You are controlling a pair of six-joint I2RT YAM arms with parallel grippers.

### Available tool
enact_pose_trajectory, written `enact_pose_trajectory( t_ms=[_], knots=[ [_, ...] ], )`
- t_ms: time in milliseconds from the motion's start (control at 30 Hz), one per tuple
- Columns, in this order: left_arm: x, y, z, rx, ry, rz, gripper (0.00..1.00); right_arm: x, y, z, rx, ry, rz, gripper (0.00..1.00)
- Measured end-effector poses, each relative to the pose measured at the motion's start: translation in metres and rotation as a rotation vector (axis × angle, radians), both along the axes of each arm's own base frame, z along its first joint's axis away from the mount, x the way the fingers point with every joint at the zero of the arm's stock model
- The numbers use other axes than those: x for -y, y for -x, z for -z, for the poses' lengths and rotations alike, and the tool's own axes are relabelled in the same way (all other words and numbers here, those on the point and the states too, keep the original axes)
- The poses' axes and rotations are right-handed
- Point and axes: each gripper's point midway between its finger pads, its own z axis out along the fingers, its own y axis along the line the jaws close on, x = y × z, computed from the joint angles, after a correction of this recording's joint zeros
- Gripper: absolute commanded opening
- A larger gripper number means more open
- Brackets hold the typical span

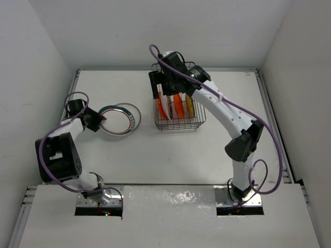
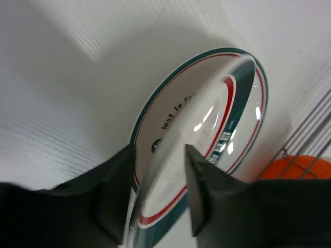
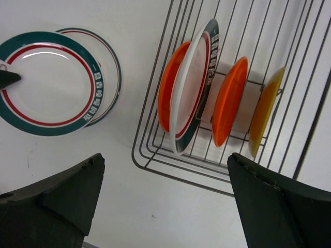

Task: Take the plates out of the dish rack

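While white walls [image 1: 155, 31] close in a plain white table [image 1: 207, 150], two teal-and-red rimmed plates [image 1: 120, 119] lie overlapping on it, left of the dish rack [image 1: 178, 125], where four more plates [image 3: 230, 101] stand upright. The left gripper [image 2: 159, 150] straddles the upper plate's rim, its jaws slightly parted. Lettering beside it begins "Just To Fe". The right gripper [image 3: 165, 157] hangs over the rack, spread wide and empty.
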Motion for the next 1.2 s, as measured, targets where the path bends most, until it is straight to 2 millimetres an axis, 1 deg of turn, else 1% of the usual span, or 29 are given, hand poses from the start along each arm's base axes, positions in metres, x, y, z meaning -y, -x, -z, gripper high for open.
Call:
enact_pose_trajectory(
  t_ms=[33, 67, 100, 133, 167, 200, 300, 400, 433, 467, 533, 567, 600, 633, 667, 700, 733, 800, 833, 867, 900, 933, 1033, 1133, 1200],
  knots=[
    [0.001, 0.0, 0.003, -0.009, -0.008, 0.008, 0.54, -0.002, -0.002, 0.005, -0.017, -0.002, 0.008, 0.99],
    [0.002, 0.001, 0.006, -0.027, -0.02, 0.014, 0.61, -0.002, -0.005, 0.01, -0.034, -0.006, 0.023, 0.99],
    [0.005, 0.003, 0.009, -0.056, -0.026, 0.024, 0.74, -0.003, -0.008, 0.015, -0.051, -0.01, 0.038, 0.99],
    [0.006, 0.005, 0.013, -0.087, -0.041, 0.033, 0.8, -0.002, -0.011, 0.019, -0.066, -0.016, 0.057, 0.99],
    [0.009, 0.006, 0.015, -0.116, -0.054, 0.046, 0.88, -0.002, -0.014, 0.025, -0.08, -0.02, 0.074, 0.99],
    [0.013, 0.006, 0.017, -0.141, -0.066, 0.06, 1.0, -0.001, -0.016, 0.031, -0.095, -0.02, 0.088, 0.99],
    [0.024, 0.009, 0.023, -0.211, -0.116, 0.102, 1.0, 0.001, -0.021, 0.051, -0.144, -0.014, 0.124, 0.99],
    [0.031, 0.02, 0.032, -0.298, -0.165, 0.13, 1.0, 0.002, -0.022, 0.071, -0.184, -0.005, 0.142, 0.98],
    [0.032, 0.027, 0.036, -0.332, -0.181, 0.136, 1.0, 0.002, -0.021, 0.078, -0.197, -0.002, 0.142, 0.91],
    [0.032, 0.034, 0.038, -0.362, -0.193, 0.137, 1.0, 0.001, -0.02, 0.083, -0.205, 0.002, 0.141, 0.88],
    [0.025, 0.047, 0.038, -0.413, -0.225, 0.123, 1.0, -0.002, -0.023, 0.09, -0.213, -0.005, 0.136, 0.78],
    [0.021, 0.053, 0.035, -0.434, -0.243, 0.113, 1.0, -0.004, -0.025, 0.093, -0.212, -0.011, 0.131, 0.69],
    [0.018, 0.056, 0.031, -0.442, -0.258, 0.106, 1.0, -0.006, -0.027, 0.095, -0.208, -0.015, 0.12, 0.64],
    [0.015, 0.058, 0.024, -0.443, -0.274, 0.099, 1.0, -0.009, -0.028, 0.098, -0.207, -0.023, 0.111, 0.49],
    [0.013, 0.057, 0.015, -0.433, -0.288, 0.093, 1.0, -0.011, -0.03, 0.101, -0.205, -0.027, 0.101, 0.41],
    [0.01, 0.055, 0.004, -0.417, -0.302, 0.089, 1.0, -0.013, -0.031, 0.103, -0.204, -0.035, 0.095, 0.36],
    [0.008, 0.05, -0.009, -0.389, -0.314, 0.087, 1.0, -0.014, -0.033, 0.106, -0.203, -0.04, 0.092, 0.35],
    [0.007, 0.036, -0.038, -0.309, -0.334, 0.088, 1.0, -0.015, -0.035, 0.113, -0.205, -0.047, 0.08, 0.29],
    [0.008, 0.03, -0.051, -0.266, -0.335, 0.105, 1.0, -0.015, -0.036, 0.116, -0.207, -0.05, 0.074, 0.22],
    [0.009, 0.023, -0.067, -0.215, -0.338, 0.108, 1.0, -0.015, -0.038, 0.119, -0.208, -0.055, 0.072, 0.08],
    [0.013, 0.019, -0.082, -0.166, -0.333, 0.125, 1.0, -0.014, -0.04, 0.121, -0.209, -0.056, 0.067, 0.03],
    [0.016, 0.016, -0.095, -0.127, -0.328, 0.141, 1.0, -0.015, -0.041, 0.122, -0.212, -0.068, 0.063, 0.0],
    [0.029, 0.01, -0.125, -0.026, -0.294, 0.201, 1.0, -0.02, -0.043, 0.122, -0.213, -0.102, 0.038, 0.0],
    [0.047, 0.005, -0.147, 0.07, -0.233, 0.265, 1.0, -0.02, -0.04, 0.121, -0.208, -0.12, 0.021, 0.0],
    [0.061, 0.001, -0.161, 0.14, -0.163, 0.302, 1.0, -0.02, -0.037, 0.118, -0.203, -0.134, 0.005, 0.0]
  ],
)
